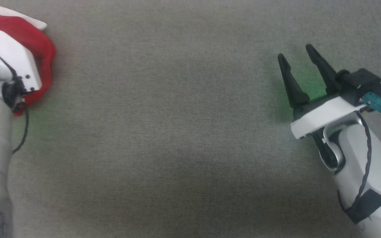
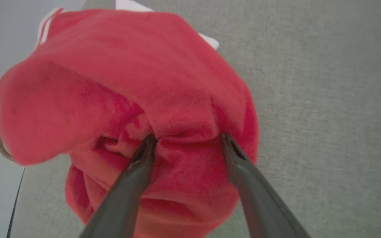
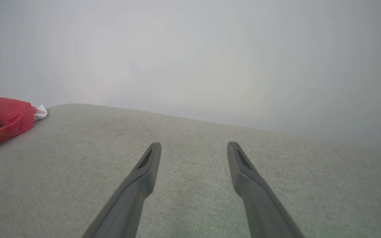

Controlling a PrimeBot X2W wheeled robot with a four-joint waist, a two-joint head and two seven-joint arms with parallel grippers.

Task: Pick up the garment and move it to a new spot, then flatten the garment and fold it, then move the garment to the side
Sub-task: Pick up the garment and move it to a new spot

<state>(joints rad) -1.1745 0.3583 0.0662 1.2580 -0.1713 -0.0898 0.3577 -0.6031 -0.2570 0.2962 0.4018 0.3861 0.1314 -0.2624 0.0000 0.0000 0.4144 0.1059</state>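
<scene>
The garment [image 1: 43, 49] lies bunched in a rounded heap at the far left of the grey upholstered surface [image 1: 177, 132], close to its edge, with a white panel poking out on the far side; in the head view the left arm's pale wrist housing covers part of it.

The left tool [image 2: 187, 138] stands spread wide over the heap; in the left wrist view both fingertips [image 2: 149, 140] press into the red cloth, with a puckered ridge of fabric rising between them, but they have not clamped on it.

The right tool [image 1: 295, 53] is also spread apart and holds nothing; it hovers over bare upholstery well away from the garment, which shows as a red lump at the left edge of the right wrist view.

My reading is that the first step is in hand, the pick-up, at the point just ahead of the grasp; the move to a new spot, the flattening and the folding all remain.

The next move calls for the left fingers to close on that ridge (deep enough to catch more than one loose layer), then a lift clear of the surface and a carry toward its open middle; a shallow pinch could let the soft cloth slide out.
</scene>
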